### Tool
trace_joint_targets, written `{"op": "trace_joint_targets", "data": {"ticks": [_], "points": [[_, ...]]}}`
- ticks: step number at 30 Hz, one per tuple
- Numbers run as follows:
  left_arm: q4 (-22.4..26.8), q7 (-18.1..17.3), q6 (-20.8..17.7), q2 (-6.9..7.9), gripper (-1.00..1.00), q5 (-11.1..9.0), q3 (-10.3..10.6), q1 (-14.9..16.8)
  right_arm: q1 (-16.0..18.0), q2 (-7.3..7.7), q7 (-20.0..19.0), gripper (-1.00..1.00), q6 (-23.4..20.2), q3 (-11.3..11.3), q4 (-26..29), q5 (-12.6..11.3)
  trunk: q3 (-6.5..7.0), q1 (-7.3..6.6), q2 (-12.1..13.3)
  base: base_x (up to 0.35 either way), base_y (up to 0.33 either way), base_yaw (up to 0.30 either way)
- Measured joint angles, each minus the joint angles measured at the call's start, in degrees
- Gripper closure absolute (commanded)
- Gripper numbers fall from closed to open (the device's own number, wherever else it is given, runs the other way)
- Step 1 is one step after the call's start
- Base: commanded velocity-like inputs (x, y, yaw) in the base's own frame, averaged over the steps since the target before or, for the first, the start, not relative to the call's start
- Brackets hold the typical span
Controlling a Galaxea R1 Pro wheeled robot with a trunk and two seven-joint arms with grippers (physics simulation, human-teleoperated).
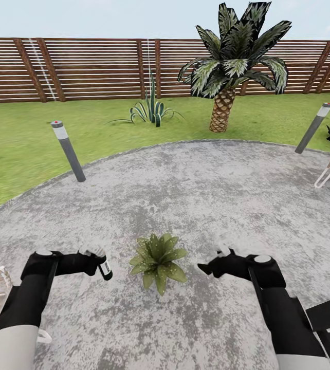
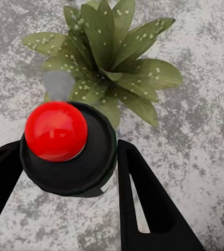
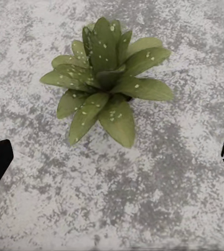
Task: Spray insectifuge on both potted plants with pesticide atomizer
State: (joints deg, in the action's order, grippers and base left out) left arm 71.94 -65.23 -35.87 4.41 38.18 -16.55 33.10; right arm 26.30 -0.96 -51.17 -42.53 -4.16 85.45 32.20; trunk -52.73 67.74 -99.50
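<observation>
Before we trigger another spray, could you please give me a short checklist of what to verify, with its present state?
1. Pesticide atomizer held between the left end effector fingers: ok.
2. Nozzle aimed toward the potted plant: ok, plant lies just beyond it in the left wrist view.
3. Red button unobstructed: ok.
4. Leaves show pale specks: ok, though full cover cannot tell.
5. Right end effector open, apart from the plant: ok.
6. Second potted plant located: cannot tell.
</observation>
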Motion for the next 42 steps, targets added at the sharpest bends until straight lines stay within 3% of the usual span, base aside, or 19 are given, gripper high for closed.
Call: {"op": "trace_joint_targets", "data": {"ticks": [11,15,16,17,21,42], "points": [[0.01,0.98,-0.16,-0.87,1.0,0.05,-0.7,-0.98,-0.46,-0.15,-0.27,-1.0,-3.81,-1.68,0.69,-0.03,0.0,0.0,0.0,0.0,0.0,0.0],[0.17,0.5,-0.13,-0.49,1.0,0.05,-0.69,-3.73,-0.5,-0.08,-0.31,-1.0,-3.98,-2.11,0.9,0.05,0.0,0.0,0.0,0.0,0.0,0.0],[0.2,0.51,-0.2,-0.61,1.0,0.05,-0.6,-3.79,-0.5,-0.03,-0.33,-1.0,-3.95,-3.03,0.92,0.08,0.0,0.0,0.0,0.0,0.0,0.0],[0.32,0.61,-0.24,-0.78,1.0,0.05,-0.72,-3.85,-0.51,0.05,-0.44,-1.0,-3.84,-6.26,1.38,0.2,0.0,0.0,0.0,0.0,0.0,0.0],[0.65,0.73,-0.29,-0.84,1.0,0.07,-0.95,-3.92,-0.53,0.21,-0.52,-1.0,-3.9,-8.12,2.51,0.07,0.0,0.0,0.0,0.0,0.0,0.0],[1.15,1.19,-1.82,-1.14,1.0,0.05,-0.74,-4.09,-1.34,0.63,-0.38,-1.0,-1.78,-8.99,2.87,0.54,0.12,0.0,0.0,0.0,0.0,0.0]]}}
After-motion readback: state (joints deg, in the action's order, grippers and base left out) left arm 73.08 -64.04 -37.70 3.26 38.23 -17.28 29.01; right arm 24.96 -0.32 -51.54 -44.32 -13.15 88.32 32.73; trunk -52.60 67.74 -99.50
